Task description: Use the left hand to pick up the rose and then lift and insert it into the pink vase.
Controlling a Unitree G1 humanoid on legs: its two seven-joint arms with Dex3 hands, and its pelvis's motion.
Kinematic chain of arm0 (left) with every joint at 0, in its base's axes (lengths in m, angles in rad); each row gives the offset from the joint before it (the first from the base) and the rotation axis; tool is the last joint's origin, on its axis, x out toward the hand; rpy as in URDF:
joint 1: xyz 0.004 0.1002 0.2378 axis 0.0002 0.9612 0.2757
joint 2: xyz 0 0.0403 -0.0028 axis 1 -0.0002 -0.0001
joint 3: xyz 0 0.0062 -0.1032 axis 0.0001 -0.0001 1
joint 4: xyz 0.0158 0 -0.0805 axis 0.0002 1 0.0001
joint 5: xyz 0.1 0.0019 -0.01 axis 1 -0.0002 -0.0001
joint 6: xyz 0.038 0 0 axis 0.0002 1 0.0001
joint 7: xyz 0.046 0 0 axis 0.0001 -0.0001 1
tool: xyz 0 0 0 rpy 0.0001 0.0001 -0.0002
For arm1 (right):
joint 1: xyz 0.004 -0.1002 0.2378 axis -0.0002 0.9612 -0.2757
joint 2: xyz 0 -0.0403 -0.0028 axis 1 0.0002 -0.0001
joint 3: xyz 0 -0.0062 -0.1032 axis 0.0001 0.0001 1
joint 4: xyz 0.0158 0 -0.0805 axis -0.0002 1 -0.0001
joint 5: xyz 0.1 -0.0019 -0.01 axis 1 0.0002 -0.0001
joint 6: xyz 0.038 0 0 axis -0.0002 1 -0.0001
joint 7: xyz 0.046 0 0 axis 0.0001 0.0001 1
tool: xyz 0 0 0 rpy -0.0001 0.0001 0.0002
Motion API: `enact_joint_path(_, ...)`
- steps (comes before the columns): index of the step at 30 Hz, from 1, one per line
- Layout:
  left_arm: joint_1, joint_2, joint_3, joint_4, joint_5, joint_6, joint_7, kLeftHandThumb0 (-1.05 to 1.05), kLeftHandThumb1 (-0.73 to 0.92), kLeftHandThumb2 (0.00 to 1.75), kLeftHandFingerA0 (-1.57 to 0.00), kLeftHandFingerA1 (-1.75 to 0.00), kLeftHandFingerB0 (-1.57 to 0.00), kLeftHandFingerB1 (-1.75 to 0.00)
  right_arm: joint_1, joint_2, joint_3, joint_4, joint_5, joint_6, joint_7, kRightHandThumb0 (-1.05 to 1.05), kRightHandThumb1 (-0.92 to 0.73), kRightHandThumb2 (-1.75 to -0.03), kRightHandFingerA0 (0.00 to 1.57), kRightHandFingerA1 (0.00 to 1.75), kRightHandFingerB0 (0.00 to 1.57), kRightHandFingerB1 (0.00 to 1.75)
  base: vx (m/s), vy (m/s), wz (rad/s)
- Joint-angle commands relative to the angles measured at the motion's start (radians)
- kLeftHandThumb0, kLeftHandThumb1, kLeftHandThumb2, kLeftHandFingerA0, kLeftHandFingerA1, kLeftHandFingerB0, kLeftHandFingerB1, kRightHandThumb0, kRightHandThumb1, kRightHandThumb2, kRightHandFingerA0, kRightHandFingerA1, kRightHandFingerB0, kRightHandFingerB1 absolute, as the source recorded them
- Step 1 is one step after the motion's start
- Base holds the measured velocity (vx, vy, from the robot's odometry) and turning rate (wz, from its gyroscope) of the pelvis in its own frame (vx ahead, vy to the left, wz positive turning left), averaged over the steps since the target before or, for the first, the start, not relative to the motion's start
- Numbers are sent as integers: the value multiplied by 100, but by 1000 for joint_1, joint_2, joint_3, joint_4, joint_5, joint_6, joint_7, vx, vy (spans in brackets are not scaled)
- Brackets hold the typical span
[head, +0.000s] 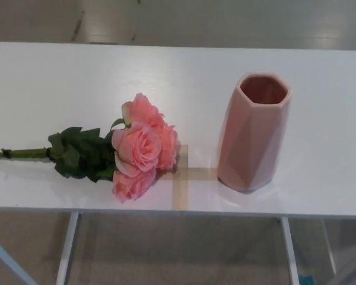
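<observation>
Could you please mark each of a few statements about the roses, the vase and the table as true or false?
1. The pink vase stands upright on the white table. True.
2. The rose bunch is already inside the vase. False: it lies flat on the table, at the robot's left of the vase.
3. The stems point toward the vase. False: the blooms face it.
4. Tan tape marks the table between them. True.
5. A robot hand grips the stems. False: neither hand is in view.
</observation>
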Motion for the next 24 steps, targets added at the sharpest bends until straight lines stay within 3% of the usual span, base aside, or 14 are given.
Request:
enact_joint_path(1,0,12,-9,19,-5,-40,-2,-15,58,57,-77,-53,-37,-35,1,-2,-7,13,11,-26,-16,-23,-56,-56,71,51,54,44,0,0,0)
enact_joint_path(2,1,14,-19,20,3,-44,-3,-18,58,57,-69,-46,-36,-34,1,-2,-7,12,11,-27,-17,-23,-56,-56,71,51,54,44,0,0,0)
enact_joint_path(3,4,16,-28,18,11,-49,-7,-13,39,86,-43,-59,-18,-48,0,-1,-7,12,11,-26,-19,-23,-56,-56,71,51,54,44,0,0,0)
enact_joint_path(5,12,19,-47,13,20,-67,-24,-13,39,85,-39,-57,-15,-47,-2,0,-5,15,9,-24,-21,-23,-56,-56,71,51,54,44,0,0,0)
enact_joint_path(6,14,20,-62,11,30,-81,-29,-16,56,56,-55,-42,-23,-30,-3,1,-7,16,11,-23,-22,-23,-56,-56,71,51,54,44,0,0,0)
enact_joint_path(8,28,27,-113,-2,67,-140,-49,-19,53,56,-50,-41,-16,-29,-2,0,-7,18,11,-26,-22,-23,-56,-56,72,51,54,44,0,0,0)
enact_joint_path(9,37,30,-136,-18,74,-168,-57,-17,37,83,-34,-56,-3,-43,-2,2,-7,18,12,-27,-20,-23,-56,-56,72,51,54,44,0,0,0)
enact_joint_path(10,39,33,-150,-25,78,-182,-65,-25,50,58,-39,-39,-13,-29,-3,3,-7,19,12,-27,-20,-23,-56,-56,72,51,54,44,0,0,0)
enact_joint_path(14,82,40,-227,-118,89,-289,-162,-33,46,58,-19,-34,-12,-28,-11,2,-2,21,7,-24,-24,-23,-56,-56,72,51,54,44,0,0,0)
enact_joint_path(15,131,55,-261,-227,74,-338,-273,-24,35,87,-3,-47,-1,-47,-14,0,3,22,1,-23,-28,-23,-56,-56,72,50,54,44,0,0,0)
enact_joint_path(20,288,116,-337,-583,47,-310,-400,-27,30,85,-2,-47,0,-46,-13,-2,5,24,0,-25,-29,-23,-56,-56,72,51,54,44,0,0,0)
enact_joint_path(21,334,135,-343,-655,47,-304,-406,-46,45,54,-19,-31,-19,-28,-10,-1,7,24,-2,-25,-29,-23,-56,-56,72,51,54,44,0,0,0)
enact_joint_path(23,383,161,-350,-752,42,-289,-424,-46,46,54,-20,-32,-21,-28,-9,0,6,25,-1,-25,-31,-23,-56,-56,73,51,54,44,0,0,0)
enact_joint_path(24,425,188,-355,-832,18,-285,-464,-26,27,85,-7,-50,-6,-47,-6,-1,6,24,-1,-27,-31,-23,-56,-56,73,51,54,44,0,0,0)
